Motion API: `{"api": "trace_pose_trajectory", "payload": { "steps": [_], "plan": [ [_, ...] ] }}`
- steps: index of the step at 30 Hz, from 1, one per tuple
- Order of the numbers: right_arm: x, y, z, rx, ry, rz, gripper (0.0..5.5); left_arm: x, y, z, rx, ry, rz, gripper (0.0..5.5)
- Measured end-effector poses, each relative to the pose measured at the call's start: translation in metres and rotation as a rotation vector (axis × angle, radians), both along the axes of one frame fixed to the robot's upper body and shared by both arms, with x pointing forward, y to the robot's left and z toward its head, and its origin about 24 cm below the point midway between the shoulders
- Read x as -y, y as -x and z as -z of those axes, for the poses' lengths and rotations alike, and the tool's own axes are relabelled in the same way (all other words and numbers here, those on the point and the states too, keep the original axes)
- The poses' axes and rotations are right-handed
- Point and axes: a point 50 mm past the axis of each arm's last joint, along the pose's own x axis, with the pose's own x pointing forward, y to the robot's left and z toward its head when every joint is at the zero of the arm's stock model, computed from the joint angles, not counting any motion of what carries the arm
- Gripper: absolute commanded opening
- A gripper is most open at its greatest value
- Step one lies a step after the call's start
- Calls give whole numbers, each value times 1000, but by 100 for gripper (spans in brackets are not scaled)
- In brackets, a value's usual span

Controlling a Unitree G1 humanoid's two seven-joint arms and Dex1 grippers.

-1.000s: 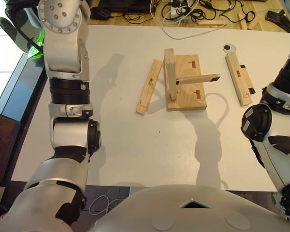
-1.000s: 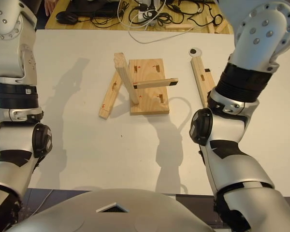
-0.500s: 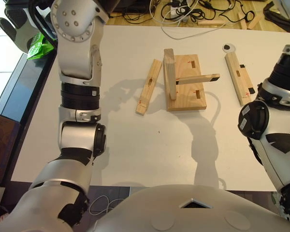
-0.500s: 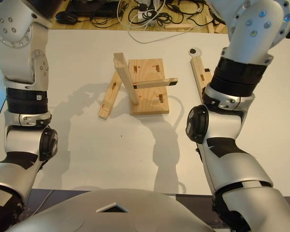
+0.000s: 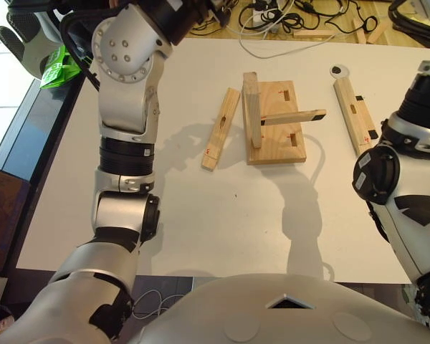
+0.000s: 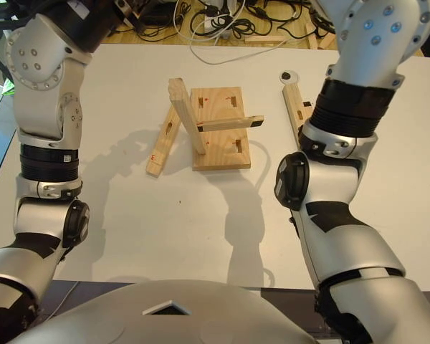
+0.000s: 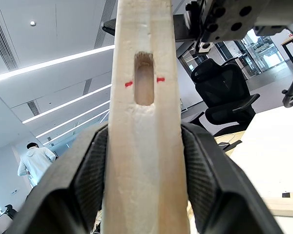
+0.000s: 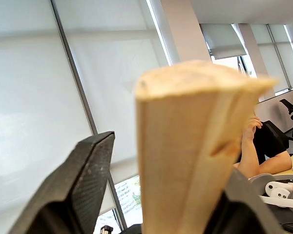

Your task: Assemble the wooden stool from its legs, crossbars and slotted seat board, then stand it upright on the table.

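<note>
The left gripper (image 7: 146, 185) clamps a slotted leg (image 7: 145, 126) between its jaws. The right gripper (image 8: 161, 195) is closing on the same leg (image 8: 185, 146). The held leg is up in the air, well above the seat board (image 5: 272, 147). On the seat board a standing leg (image 5: 252, 107) carries a crossbar (image 5: 294, 117) poking rightward. A loose leg (image 5: 221, 129) lies just left of the seat board, and a last leg (image 5: 354, 115) lies to its right. The step looks like passing the held leg from the left gripper to the right. Close the right gripper on the leg, then open the left to let it go.
</note>
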Motion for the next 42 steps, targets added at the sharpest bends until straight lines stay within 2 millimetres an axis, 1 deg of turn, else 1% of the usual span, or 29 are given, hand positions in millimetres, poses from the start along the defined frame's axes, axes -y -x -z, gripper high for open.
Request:
{"api": "trace_pose_trajectory", "payload": {
  "steps": [1,4,5,9,10,11,15,17,18,19,20,21,23,25,26,27,28,29,30,32,33,35,36,37,38,40,42],
  "plan": [
    [0,0,0,-2,-1,5,175,0,0,0,3,0,1,207],
    [2,1,-2,-9,-17,13,116,1,2,-3,16,2,5,207],
    [3,1,-2,-14,-22,17,106,1,3,-4,20,2,6,207],
    [4,0,-2,-24,-33,25,105,1,4,-4,24,2,9,207],
    [4,0,-2,-26,-35,25,105,1,4,-4,24,2,8,244],
    [3,0,-2,-29,-41,26,104,2,4,-4,26,2,8,249],
    [4,0,-2,-30,-78,42,101,-1,2,-7,42,22,-36,311],
    [5,2,-6,-5,-111,76,101,-4,0,-8,48,46,-80,335],
    [7,1,-8,10,-135,104,101,-7,-1,-8,56,56,-110,359],
    [10,0,-9,17,-160,131,101,-10,-2,-9,66,61,-135,366],
    [16,0,-12,29,-201,174,101,-15,-5,-9,78,63,-174,390],
    [29,-2,-15,36,-253,253,101,-28,-6,-13,107,73,-235,402],
    [51,-4,-18,50,-280,385,101,-57,-5,-22,158,80,-340,428],
    [67,-3,-20,73,-247,499,101,-79,-5,-30,185,103,-424,452],
    [77,-2,-16,74,-225,557,101,-91,-5,-33,192,124,-476,467],
    [88,-2,-11,69,-192,618,101,-102,-6,-36,197,145,-532,470],
    [95,-2,-6,59,-171,655,101,-109,-6,-38,195,161,-567,490],
    [108,-2,7,27,-117,712,101,-119,-8,-37,166,197,-622,493],
    [118,-1,18,-7,-80,751,101,-123,-11,-33,130,212,-654,494],
    [135,1,45,-99,-1,812,101,-128,-17,-15,30,225,-710,494],
    [144,5,66,-176,45,846,101,-125,-19,7,-57,227,-727,494],
    [148,12,86,-253,80,855,101,-115,-18,29,-140,225,-714,494],
    [149,19,99,-304,90,845,101,-107,-15,35,-160,225,-700,494],
    [149,24,109,-345,96,837,101,-103,-13,38,-170,229,-693,494],
    [149,31,124,-407,94,821,101,-98,-11,41,-185,233,-679,494],
    [153,47,146,-525,48,800,101,-91,-6,50,-225,239,-666,494],
    [158,56,150,-575,-18,818,101,-89,-3,56,-248,242,-664,494]
  ]
}}
